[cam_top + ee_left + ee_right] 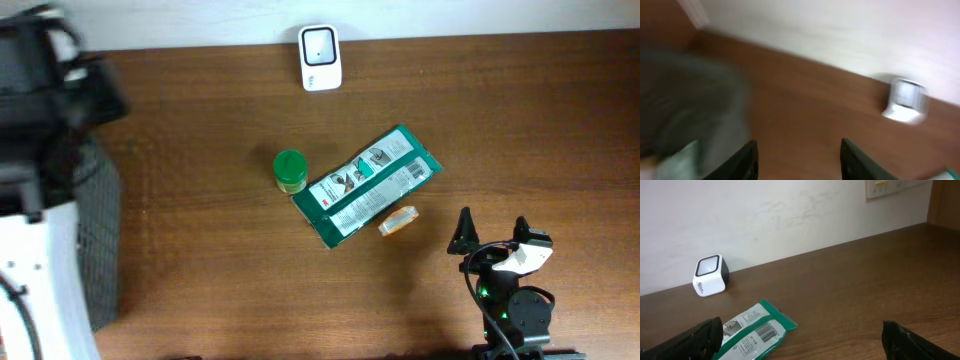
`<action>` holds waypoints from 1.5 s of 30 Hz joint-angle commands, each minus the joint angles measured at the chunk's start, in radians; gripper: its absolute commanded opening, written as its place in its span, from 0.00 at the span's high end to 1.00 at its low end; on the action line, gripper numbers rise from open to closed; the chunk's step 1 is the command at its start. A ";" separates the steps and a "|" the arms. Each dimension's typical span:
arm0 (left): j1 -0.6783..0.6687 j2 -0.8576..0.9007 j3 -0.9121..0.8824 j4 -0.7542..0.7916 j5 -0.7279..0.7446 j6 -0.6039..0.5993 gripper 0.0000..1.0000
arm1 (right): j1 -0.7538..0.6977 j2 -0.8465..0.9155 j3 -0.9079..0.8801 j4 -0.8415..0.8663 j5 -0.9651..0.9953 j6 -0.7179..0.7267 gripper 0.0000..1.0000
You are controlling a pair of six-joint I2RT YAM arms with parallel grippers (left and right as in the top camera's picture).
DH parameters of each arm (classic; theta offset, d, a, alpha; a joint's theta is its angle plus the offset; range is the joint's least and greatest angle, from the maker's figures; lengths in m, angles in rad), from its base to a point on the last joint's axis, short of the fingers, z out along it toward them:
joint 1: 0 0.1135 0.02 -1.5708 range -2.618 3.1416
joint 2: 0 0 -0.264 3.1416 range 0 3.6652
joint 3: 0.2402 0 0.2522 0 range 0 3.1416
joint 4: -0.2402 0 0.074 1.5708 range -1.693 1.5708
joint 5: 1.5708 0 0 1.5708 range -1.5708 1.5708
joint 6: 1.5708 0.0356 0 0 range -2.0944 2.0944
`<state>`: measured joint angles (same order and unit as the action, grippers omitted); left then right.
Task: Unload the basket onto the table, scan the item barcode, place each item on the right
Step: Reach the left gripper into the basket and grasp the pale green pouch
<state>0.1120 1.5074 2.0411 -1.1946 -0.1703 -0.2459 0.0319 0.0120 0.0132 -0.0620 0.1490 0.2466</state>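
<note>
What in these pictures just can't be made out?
- Left wrist view: motion blur smears everything; the grey mass at left is unidentifiable.
- Overhead: the small orange item is too small to name; print on the green packet is unreadable.
- Right wrist view: the green packet's lower end is cut off by the bottom edge.

The right arm [520, 310] is black, with a white cover [527, 256] at the wrist, a small green light [483, 292] and a thin black cable [497, 326]. Its jaws are black and tapered. The left arm [35, 70] is black and blurred, with black jaws.
</note>
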 commanded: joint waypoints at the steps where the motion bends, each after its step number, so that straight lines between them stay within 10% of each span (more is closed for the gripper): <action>1: 0.188 0.018 -0.042 -0.012 -0.062 -0.080 0.48 | 0.001 -0.008 -0.008 -0.005 -0.003 -0.003 0.02; 16: 0.518 0.076 -0.577 0.331 -0.052 -0.073 0.27 | 0.001 -0.008 -0.008 -0.005 -0.003 -0.003 0.02; 45: 0.552 0.508 -0.650 0.345 -0.115 -0.013 0.30 | 0.001 -0.008 -0.008 -0.005 -0.003 -0.003 0.02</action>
<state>0.6605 1.9713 1.3994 -0.8509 -0.2829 -0.2687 0.0319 0.0120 0.0128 -0.0620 0.1490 0.2470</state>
